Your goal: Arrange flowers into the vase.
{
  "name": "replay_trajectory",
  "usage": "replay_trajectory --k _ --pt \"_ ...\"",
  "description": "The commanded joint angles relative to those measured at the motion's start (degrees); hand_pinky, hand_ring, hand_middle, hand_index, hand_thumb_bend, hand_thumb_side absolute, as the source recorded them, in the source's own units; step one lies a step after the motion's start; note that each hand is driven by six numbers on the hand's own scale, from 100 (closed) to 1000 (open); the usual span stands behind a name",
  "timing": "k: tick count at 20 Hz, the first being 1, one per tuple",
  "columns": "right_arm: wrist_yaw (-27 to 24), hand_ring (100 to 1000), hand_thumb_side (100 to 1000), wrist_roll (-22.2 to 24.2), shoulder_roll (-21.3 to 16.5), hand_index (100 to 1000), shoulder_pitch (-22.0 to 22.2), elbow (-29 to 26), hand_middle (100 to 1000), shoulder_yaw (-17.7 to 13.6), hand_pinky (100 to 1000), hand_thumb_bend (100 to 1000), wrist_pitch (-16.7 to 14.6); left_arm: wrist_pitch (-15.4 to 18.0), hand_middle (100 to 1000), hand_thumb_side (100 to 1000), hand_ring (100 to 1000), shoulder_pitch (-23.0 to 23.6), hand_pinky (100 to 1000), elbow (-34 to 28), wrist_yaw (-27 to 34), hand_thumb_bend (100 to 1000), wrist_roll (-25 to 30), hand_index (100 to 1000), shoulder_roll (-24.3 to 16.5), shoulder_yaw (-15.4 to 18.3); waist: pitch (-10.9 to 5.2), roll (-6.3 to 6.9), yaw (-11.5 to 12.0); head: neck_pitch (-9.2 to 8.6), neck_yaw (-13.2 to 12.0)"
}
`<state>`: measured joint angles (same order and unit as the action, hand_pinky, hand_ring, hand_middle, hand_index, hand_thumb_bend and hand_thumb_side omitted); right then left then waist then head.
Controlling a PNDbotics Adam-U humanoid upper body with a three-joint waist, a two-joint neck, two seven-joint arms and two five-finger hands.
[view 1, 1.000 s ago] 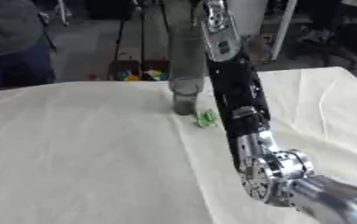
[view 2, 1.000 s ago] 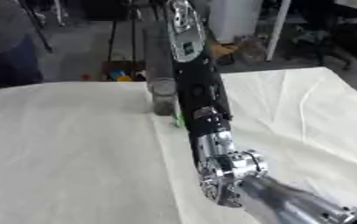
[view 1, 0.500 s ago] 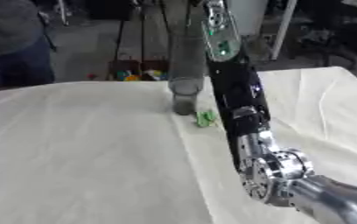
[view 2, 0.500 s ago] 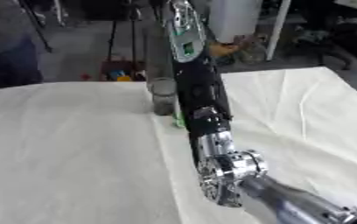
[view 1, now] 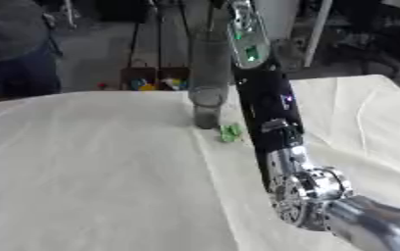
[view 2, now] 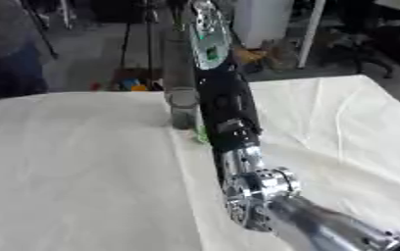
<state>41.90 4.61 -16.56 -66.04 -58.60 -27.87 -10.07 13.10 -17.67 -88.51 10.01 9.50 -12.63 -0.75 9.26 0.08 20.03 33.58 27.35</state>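
Observation:
A clear glass vase (view 1: 207,109) stands on the white cloth near the table's far edge, at the middle. A small green thing (view 1: 230,132) lies on the cloth just right of the vase's foot. My right arm (view 1: 268,112) rises from the lower right, passes close by the vase's right side and runs out of the top edge. Its hand is above the picture and hidden. I can make out no flowers. My left hand shows in neither view.
The table is covered by a creased white cloth (view 1: 92,171). The tall upper part of the vase looks grey. Beyond the far edge are a floor with small coloured things (view 1: 152,84) and a person (view 1: 14,49) at the upper left.

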Motion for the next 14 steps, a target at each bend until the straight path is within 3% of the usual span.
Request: replay_trajectory --k 1,7,14 --pt "1.61 712 687 2.53 -2.22 457 -1.32 0.02 627 0.33 699 100 -0.31 0.05 742 836 665 -0.46 592 -1.21 0.18 759 0.09 818 -1.24 0.64 -0.87 0.19 -0.11 -0.72 0.06" --pt "3.02 851 669 6.35 -2.54 472 -1.33 0.25 779 0.19 801 100 -0.98 0.06 743 837 666 -0.36 592 -1.2 0.2 759 0.14 818 -1.23 0.66 -0.95 0.28 -0.4 -0.74 0.09" --pt "4.11 868 633 8.08 -2.78 460 -1.28 0.24 792 -0.21 822 100 -0.96 0.08 743 837 667 -0.28 591 -1.2 0.21 758 0.13 819 -1.28 0.7 -0.93 0.23 -0.5 -0.82 0.08"
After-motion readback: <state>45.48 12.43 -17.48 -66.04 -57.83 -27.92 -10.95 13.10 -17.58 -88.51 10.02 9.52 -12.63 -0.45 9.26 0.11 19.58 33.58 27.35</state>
